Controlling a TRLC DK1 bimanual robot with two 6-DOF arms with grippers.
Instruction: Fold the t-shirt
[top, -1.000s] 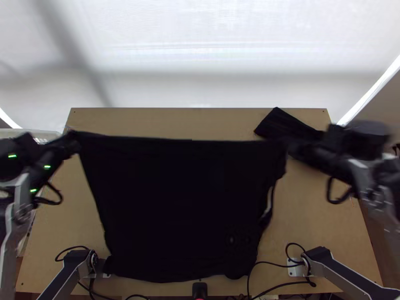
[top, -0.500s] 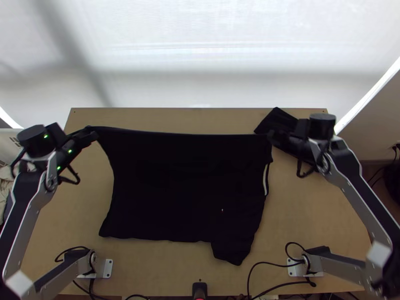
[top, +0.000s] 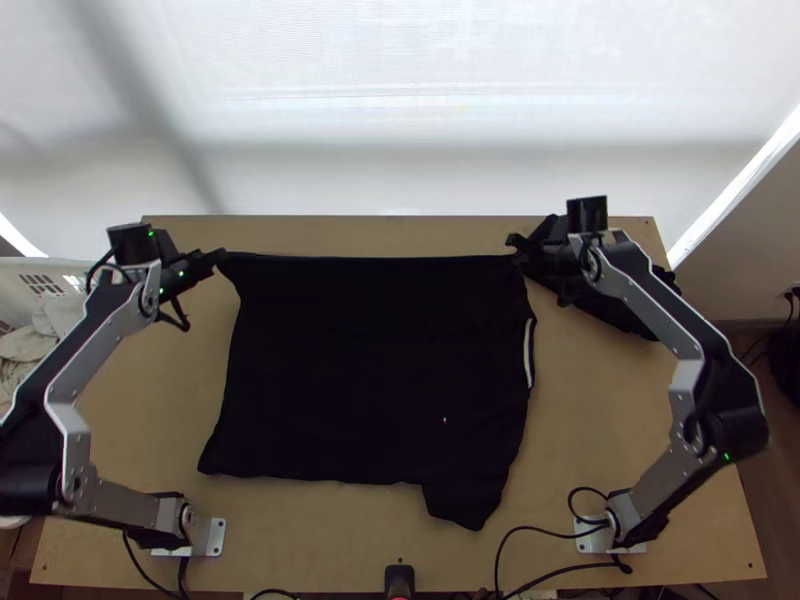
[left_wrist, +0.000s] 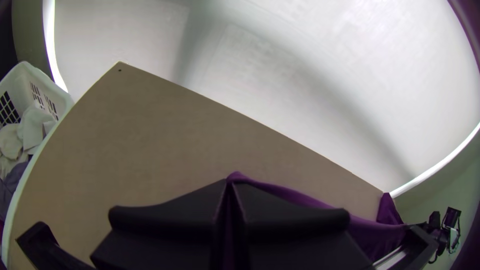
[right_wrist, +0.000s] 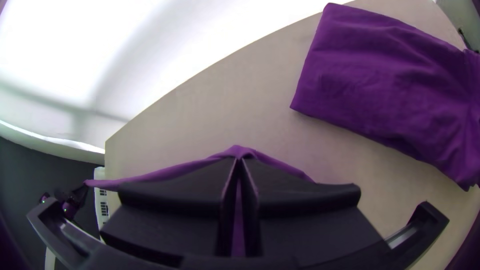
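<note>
Two-handed spreading, apparently, in top view, of t-shirt (top: 370, 370) on table (top: 620, 430), pinched at ten o'clock by left gripper (top: 218, 260) and two by right gripper (top: 517, 247); in left wrist view, clamped tight; in right, likewise, probably calling for lowering flat, then release.
</note>
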